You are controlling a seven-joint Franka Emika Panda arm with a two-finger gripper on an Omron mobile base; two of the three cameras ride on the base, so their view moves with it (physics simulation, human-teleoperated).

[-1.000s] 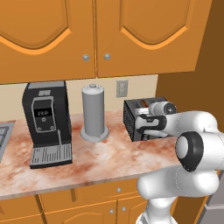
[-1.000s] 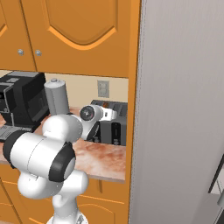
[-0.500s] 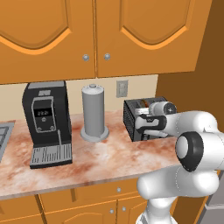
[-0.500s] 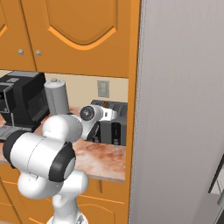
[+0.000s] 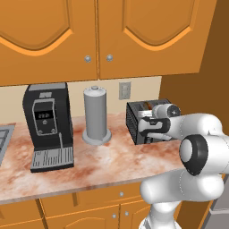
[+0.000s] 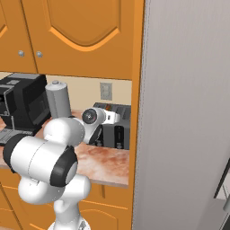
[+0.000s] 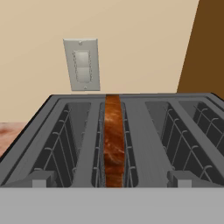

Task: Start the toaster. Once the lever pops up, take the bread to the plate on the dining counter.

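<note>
The surface (image 5: 103,159) is a pink-and-rust marbled worktop running along a beige wall, with orange wall cabinets (image 5: 96,38) above it and orange drawers and doors below. A brown panel closes off the right end, and in the right base view a tall grey panel (image 6: 184,117) stands beyond that.

On the surface, from left to right, stand a black coffee machine (image 5: 47,125) with a small display whose figures are too small to read, a grey cylindrical canister (image 5: 96,115) on a round foot, and the toaster (image 5: 142,120), black with a slatted side. A white wall switch plate (image 7: 82,64) sits on the wall behind the toaster; it bears no writing that can be read.

The arm's hand is right at the toaster's near end, and the jaws stand wide apart, holding nothing. The hand view looks down along the toaster's slots: the bread (image 7: 113,140) stands on edge in a slot near the middle, its brown crust facing up, sunk between the wire guides.
</note>
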